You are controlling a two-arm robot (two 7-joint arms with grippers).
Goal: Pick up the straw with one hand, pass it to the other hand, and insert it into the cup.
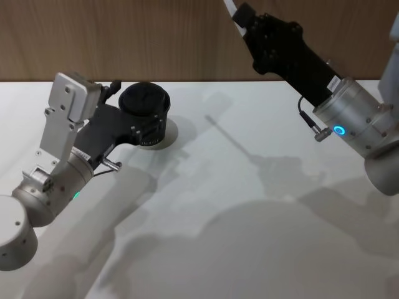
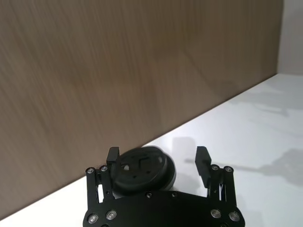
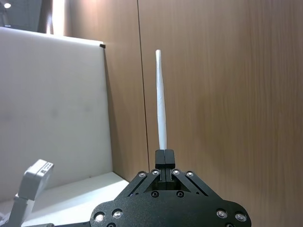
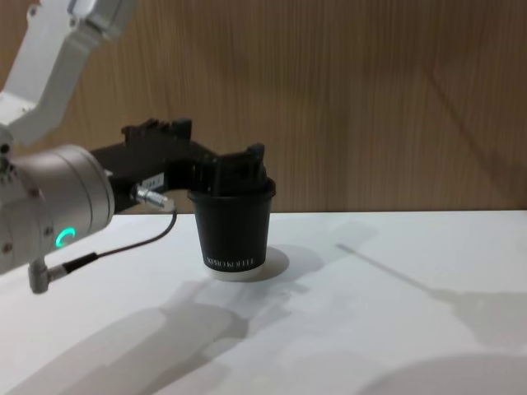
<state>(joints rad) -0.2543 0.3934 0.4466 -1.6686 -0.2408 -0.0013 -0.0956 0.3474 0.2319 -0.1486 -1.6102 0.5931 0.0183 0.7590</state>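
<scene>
One straw [image 3: 161,99], white and thin. It is pinched at one end between the closed fingers of the right end effector [image 3: 164,155], which is raised in the upper right of the head view. Its long axis runs straight on from the fingers, in line with them. In the head view it slants toward the upper left and leaves the frame at the top edge. The free tip points away from the end effector, against the wood wall [image 3: 227,94].

One cup [image 4: 232,230], black and lidded. It stands upright on the white worktop [image 4: 395,313] near the wall, left of centre in the head view.

One left end effector [image 2: 157,153], wide open, with a finger on each side of the cup's lid. One finger appears to touch the lid's rim, though the wrist view does not settle it. The other finger stands apart.
</scene>
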